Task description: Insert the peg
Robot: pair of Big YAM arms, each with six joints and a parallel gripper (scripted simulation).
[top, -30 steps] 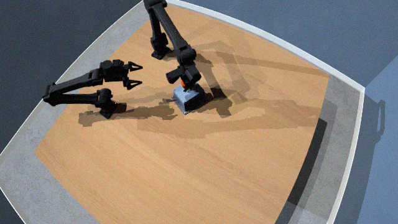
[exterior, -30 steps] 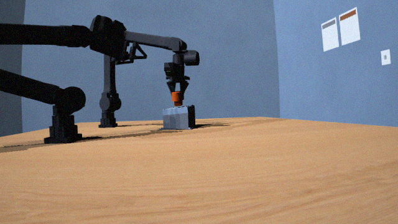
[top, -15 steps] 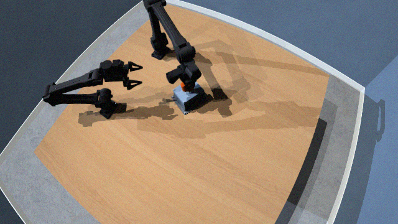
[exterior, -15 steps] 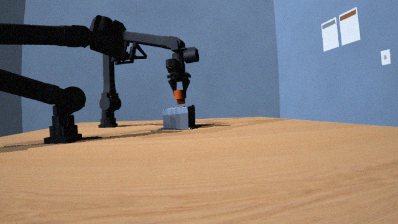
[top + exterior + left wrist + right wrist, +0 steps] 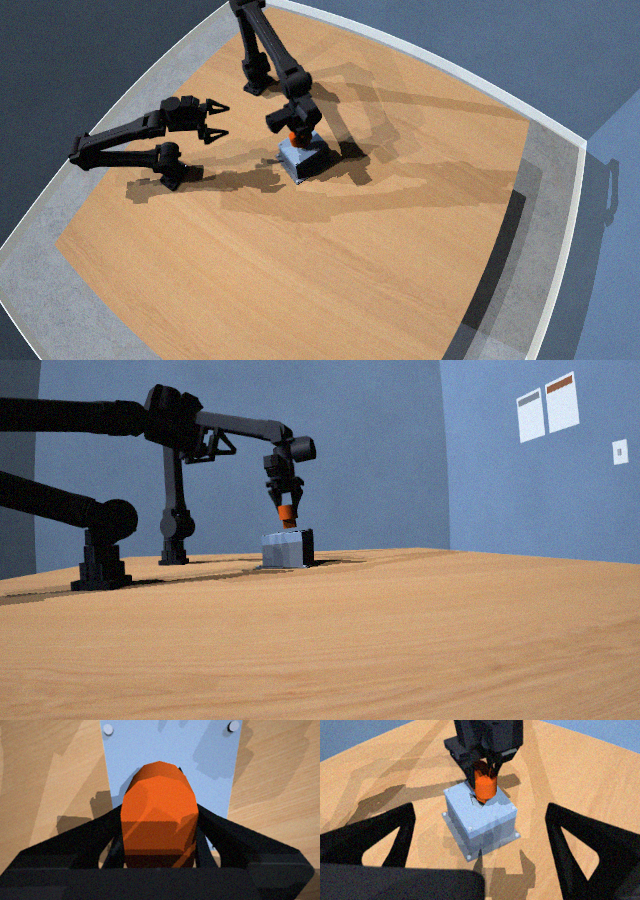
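An orange peg (image 5: pixel 302 137) (image 5: pixel 286 513) (image 5: pixel 159 796) (image 5: pixel 486 789) is held in my left gripper (image 5: pixel 286 505) (image 5: pixel 159 810), which is shut on it. The peg is slightly tilted in the exterior view, its lower end just above the pale blue plate (image 5: pixel 295 157) (image 5: pixel 282 554) (image 5: pixel 165 744) (image 5: pixel 493 816), the top of a box-like block. In the right wrist view the dark-edged hole (image 5: pixel 474 798) shows beside and partly under the peg's lower end. In the left wrist view the peg hides nearly all of the hole. My right gripper (image 5: pixel 228 120) (image 5: pixel 480 810) is open and empty, away from the block.
The block stands on a thin base flange (image 5: pixel 454 836) with round studs at its corners, on the wooden table (image 5: pixel 300 270). The right arm (image 5: pixel 125 131) stands to the left in the top view, its open fingers pointing toward the block's side. Shadows of the arms cross the table.
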